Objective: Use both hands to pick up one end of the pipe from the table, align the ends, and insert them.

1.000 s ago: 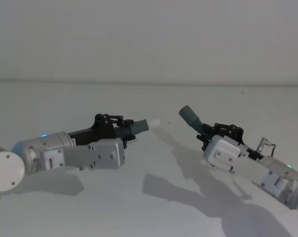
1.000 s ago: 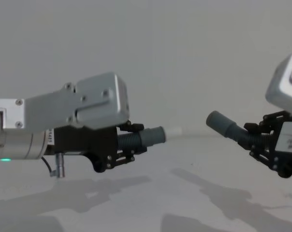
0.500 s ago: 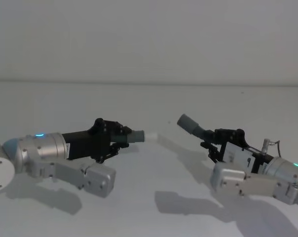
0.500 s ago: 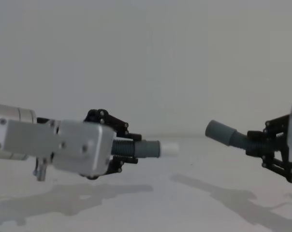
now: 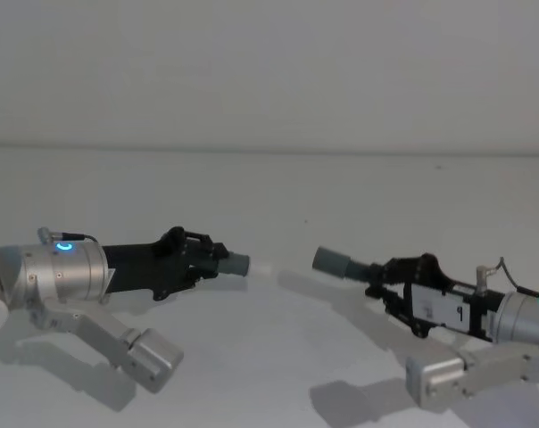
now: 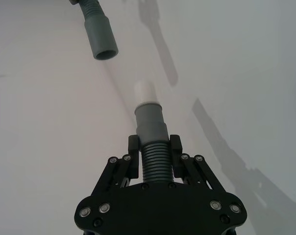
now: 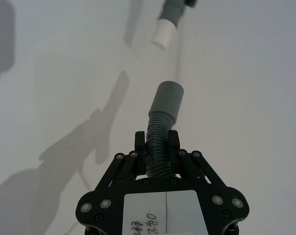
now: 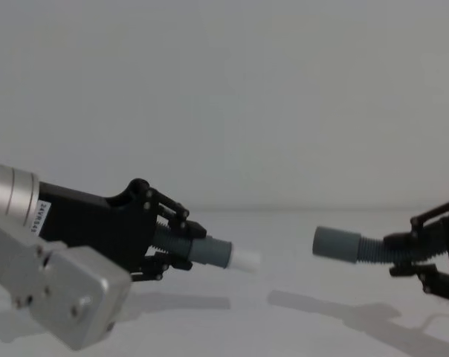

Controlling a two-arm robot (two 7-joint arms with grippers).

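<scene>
Two grippers face each other above the table, each carrying one piece of the pipe. At about 9 o'clock in the head view, the left gripper has its fingers clamped on the ribbed section of the tube, which points toward 3 o'clock. The tube's white tip leads, free in the air and clear of the table in the chest view. A blue ring glows on the left wrist.

Between the two pieces there is an open gap; the tip and the cuff are near but apart, roughly level in the chest view. In the left wrist view the cuff's open mouth sits off the tube's line rather than dead ahead.

At about 4 o'clock in the head view, the right gripper grips the corrugated hose between its fingers. The hose runs toward 9 o'clock, its smooth cuff foremost, also off the table.
</scene>
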